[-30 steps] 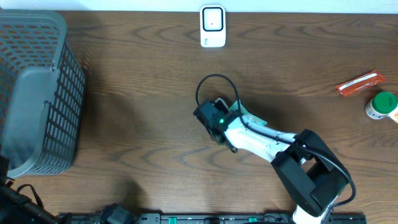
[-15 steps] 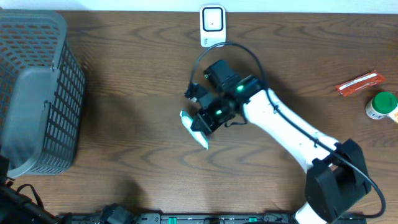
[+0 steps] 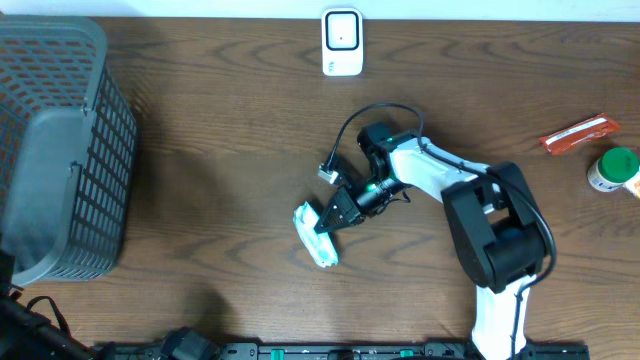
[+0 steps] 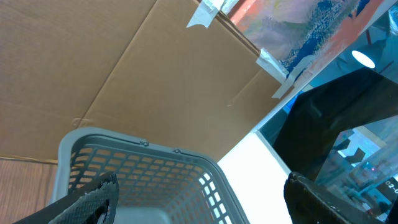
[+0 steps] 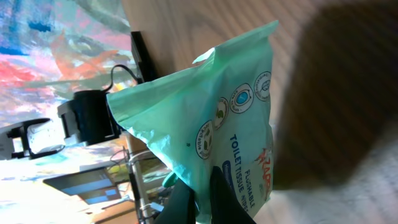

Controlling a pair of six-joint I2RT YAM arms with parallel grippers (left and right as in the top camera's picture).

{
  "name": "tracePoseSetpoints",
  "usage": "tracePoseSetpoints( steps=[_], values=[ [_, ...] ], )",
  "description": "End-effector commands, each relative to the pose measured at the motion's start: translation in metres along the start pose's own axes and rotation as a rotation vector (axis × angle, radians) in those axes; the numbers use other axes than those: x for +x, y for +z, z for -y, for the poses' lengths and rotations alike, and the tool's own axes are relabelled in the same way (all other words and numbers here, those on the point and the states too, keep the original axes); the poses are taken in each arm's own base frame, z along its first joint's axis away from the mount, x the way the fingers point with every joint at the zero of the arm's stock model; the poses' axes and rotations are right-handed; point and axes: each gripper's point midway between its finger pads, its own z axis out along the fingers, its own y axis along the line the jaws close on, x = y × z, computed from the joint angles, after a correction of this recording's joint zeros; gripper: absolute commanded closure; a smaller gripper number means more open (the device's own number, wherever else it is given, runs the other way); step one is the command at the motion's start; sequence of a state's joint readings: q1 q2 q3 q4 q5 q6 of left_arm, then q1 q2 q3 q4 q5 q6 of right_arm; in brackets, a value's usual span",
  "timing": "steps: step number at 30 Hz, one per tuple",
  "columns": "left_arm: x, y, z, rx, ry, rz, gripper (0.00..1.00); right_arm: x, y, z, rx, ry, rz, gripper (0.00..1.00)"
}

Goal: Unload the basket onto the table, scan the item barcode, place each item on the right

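A mint-green pack of flushable toilet tissue wipes (image 3: 315, 236) hangs from my right gripper (image 3: 338, 213) over the middle of the table. In the right wrist view the pack (image 5: 211, 118) fills the frame, its edge pinched between my shut right gripper (image 5: 202, 196). No barcode shows on the face in view. The white scanner (image 3: 342, 42) stands at the table's far edge, well beyond the pack. My left gripper (image 4: 202, 186) is open and holds nothing, looking at the grey basket (image 4: 143, 162).
The grey mesh basket (image 3: 60, 150) takes up the left end of the table. An orange sachet (image 3: 578, 133) and a green-lidded bottle (image 3: 614, 170) lie at the far right.
My right arm carried the pack a little up, left and toward the table's near edge while turning it. The left gripper stayed still.
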State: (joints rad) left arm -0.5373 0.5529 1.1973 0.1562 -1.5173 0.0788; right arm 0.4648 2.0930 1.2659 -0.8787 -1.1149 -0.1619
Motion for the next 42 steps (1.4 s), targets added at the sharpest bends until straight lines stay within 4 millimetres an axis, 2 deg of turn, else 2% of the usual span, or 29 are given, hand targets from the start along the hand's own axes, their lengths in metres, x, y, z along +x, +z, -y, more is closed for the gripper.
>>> tracePoseSetpoints(
  steps=[1,6,9,13,15,17,18,19,20,21,22,26,29,36,42],
  values=[
    [-0.001,0.000,-0.011,-0.055,0.001,0.002,0.15,0.002,-0.002,0.015,0.014,0.011,-0.002,0.99],
    [-0.001,0.000,-0.011,-0.055,0.001,0.002,0.15,0.013,-0.021,0.064,0.272,0.114,-0.028,0.99],
    [-0.001,0.000,-0.011,-0.055,0.001,0.002,0.15,0.013,-0.033,0.078,0.334,0.139,-0.017,0.99],
    [-0.001,0.000,-0.011,-0.055,0.001,0.002,0.14,0.009,-0.057,0.095,0.408,0.168,0.019,0.50],
    [-0.001,0.000,-0.011,-0.055,0.001,0.002,0.15,0.002,-0.074,0.093,0.410,0.190,0.046,0.32],
    [-0.001,0.000,-0.011,-0.055,0.001,0.002,0.15,-0.007,-0.094,0.085,0.407,0.210,0.073,0.25],
    [-0.001,0.000,-0.011,-0.055,0.000,0.002,0.15,-0.011,-0.101,0.078,0.401,0.219,0.080,0.25],
    [-0.001,0.000,-0.011,-0.055,0.001,0.002,0.14,-0.014,-0.107,0.069,0.385,0.228,0.084,0.37],
    [-0.001,0.000,-0.011,-0.055,0.001,0.002,0.15,-0.015,-0.111,0.060,0.373,0.235,0.083,0.64],
    [-0.001,0.000,-0.011,-0.055,0.001,0.002,0.14,-0.015,-0.113,0.052,0.367,0.238,0.075,0.83],
    [-0.001,0.000,-0.011,-0.055,0.001,0.002,0.15,-0.014,-0.112,0.045,0.367,0.238,0.066,0.97],
    [-0.001,0.000,-0.011,-0.055,0.001,0.002,0.15,-0.007,-0.093,0.026,0.384,0.202,0.000,0.99],
    [-0.001,0.000,-0.011,-0.055,0.001,0.002,0.15,-0.002,-0.073,0.022,0.435,0.187,-0.062,0.99],
    [-0.001,0.000,-0.011,-0.055,0.001,0.002,0.14,0.011,-0.043,0.032,0.700,0.142,-0.175,0.99],
    [-0.001,0.000,-0.011,-0.055,0.001,0.002,0.15,0.005,-0.022,0.041,0.844,0.072,-0.164,0.99]
  ],
)
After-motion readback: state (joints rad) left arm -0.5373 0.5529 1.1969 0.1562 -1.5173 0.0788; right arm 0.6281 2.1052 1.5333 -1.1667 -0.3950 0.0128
